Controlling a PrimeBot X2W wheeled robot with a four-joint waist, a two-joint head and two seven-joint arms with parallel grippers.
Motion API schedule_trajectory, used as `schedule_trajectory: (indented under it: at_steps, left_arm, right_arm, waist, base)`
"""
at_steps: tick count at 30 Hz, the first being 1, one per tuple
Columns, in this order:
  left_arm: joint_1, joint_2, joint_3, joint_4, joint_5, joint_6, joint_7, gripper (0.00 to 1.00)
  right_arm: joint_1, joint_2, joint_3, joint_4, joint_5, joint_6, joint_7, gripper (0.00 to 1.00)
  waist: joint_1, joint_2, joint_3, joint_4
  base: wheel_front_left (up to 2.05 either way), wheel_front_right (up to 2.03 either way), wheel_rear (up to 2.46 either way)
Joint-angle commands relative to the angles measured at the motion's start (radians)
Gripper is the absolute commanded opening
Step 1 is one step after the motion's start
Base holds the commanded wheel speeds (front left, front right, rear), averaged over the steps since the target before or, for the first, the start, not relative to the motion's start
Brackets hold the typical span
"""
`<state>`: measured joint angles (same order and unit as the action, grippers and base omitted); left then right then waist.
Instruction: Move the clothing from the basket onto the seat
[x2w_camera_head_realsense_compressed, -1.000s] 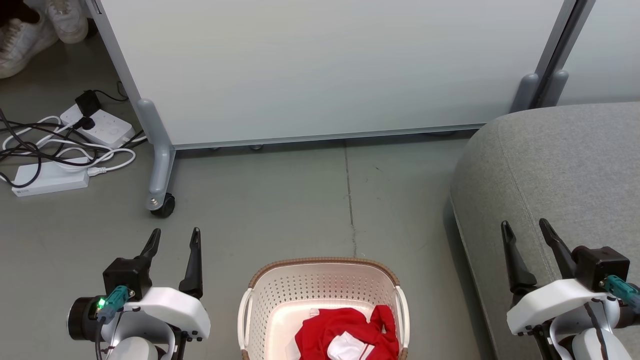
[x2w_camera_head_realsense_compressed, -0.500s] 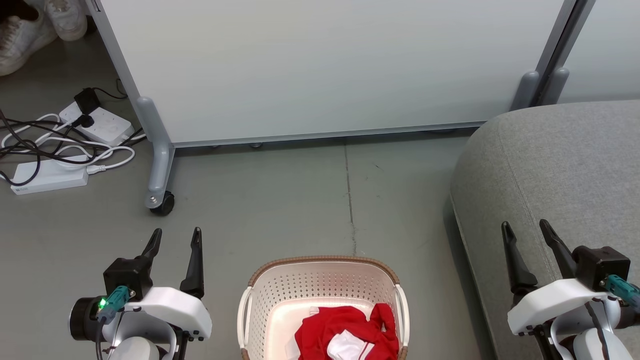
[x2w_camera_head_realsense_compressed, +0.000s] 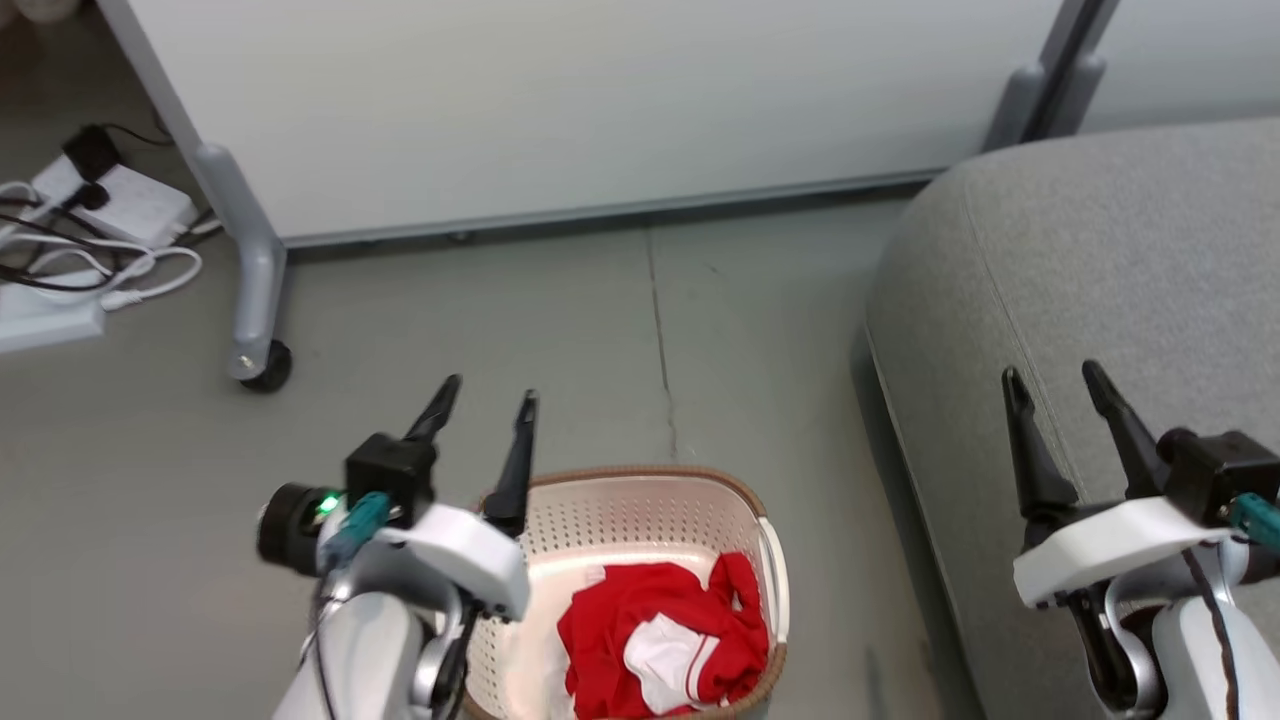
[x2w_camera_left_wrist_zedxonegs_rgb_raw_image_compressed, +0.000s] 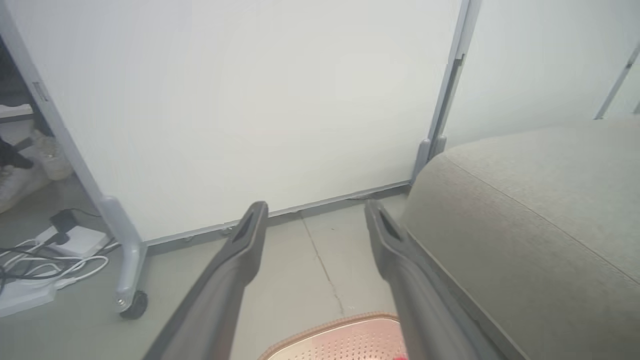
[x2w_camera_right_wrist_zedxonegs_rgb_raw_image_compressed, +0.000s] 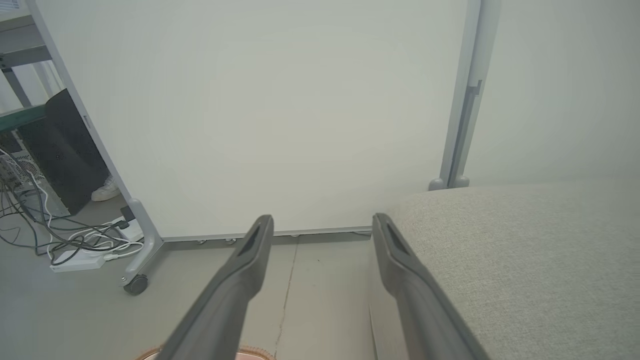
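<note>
Red clothing (x2w_camera_head_realsense_compressed: 660, 640): a crumpled heap of red fabric with white lining and a striped white trim showing. It lies inside the basket, toward its right and near side, and neither claw touches it.
Basket (x2w_camera_head_realsense_compressed: 640, 500): cream perforated plastic with a brown woven-look rim. It stands on the floor just beside the seat's left edge, and the bottom of the head view cuts off its near part.
Seat (x2w_camera_head_realsense_compressed: 1100, 260): grey upholstered fabric with a rounded corner and a stitched seam, at the right of the head view.
Left claw (x2w_camera_head_realsense_compressed: 489, 388): fingers spread apart, holding nothing, raised by the basket's far left corner. In the head view its right finger crosses the rim there; in the left wrist view the brown rim shows low between the two fingers.
Right claw (x2w_camera_head_realsense_compressed: 1051, 370): fingers spread apart, holding nothing. In the head view it is seen against the seat's fabric, well apart from the basket.
Floor (x2w_camera_head_realsense_compressed: 560, 330): smooth grey, with a thin joint line running from the panel toward the basket.
Partition panel (x2w_camera_head_realsense_compressed: 560, 100): pale, on grey legs, standing behind the basket and seat; the left leg ends in a black caster (x2w_camera_head_realsense_compressed: 268, 365).
Power strips (x2w_camera_head_realsense_compressed: 130, 205): white, on the floor at the far left, with black and white cables (x2w_camera_head_realsense_compressed: 150, 280) tangled around them.
</note>
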<state>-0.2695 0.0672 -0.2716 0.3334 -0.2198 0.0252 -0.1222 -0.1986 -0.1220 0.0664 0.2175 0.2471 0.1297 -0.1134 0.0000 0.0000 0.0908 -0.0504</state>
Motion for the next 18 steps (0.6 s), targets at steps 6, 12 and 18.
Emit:
schedule_trajectory:
  at_steps: [6,12,18]
  left_arm:
    - [-0.142,-0.012,-0.142,0.110,0.019,-0.029,0.016,1.00]
    - [-0.282,-0.013,-0.298,0.230,-0.030,-0.034,0.023,1.00]
    - [-0.395,-0.013,-0.436,0.385,-0.069,-0.056,0.072,1.00]
  right_arm:
    - [-0.082,-0.007,0.007,-0.055,0.020,0.002,-0.014,1.00]
    - [-0.163,-0.013,0.019,-0.095,0.036,0.002,-0.044,1.00]
    - [-0.226,-0.003,0.041,-0.114,0.024,0.002,-0.085,1.00]
  waist:
    - [0.0000,0.0000,0.191,-0.093]
    - [0.0000,0.0000,0.364,-0.148]
    - [0.0000,0.0000,0.501,-0.208]
  base:
    - [0.00,0.00,0.00]
    - [0.00,0.00,0.00]
    - [0.00,0.00,0.00]
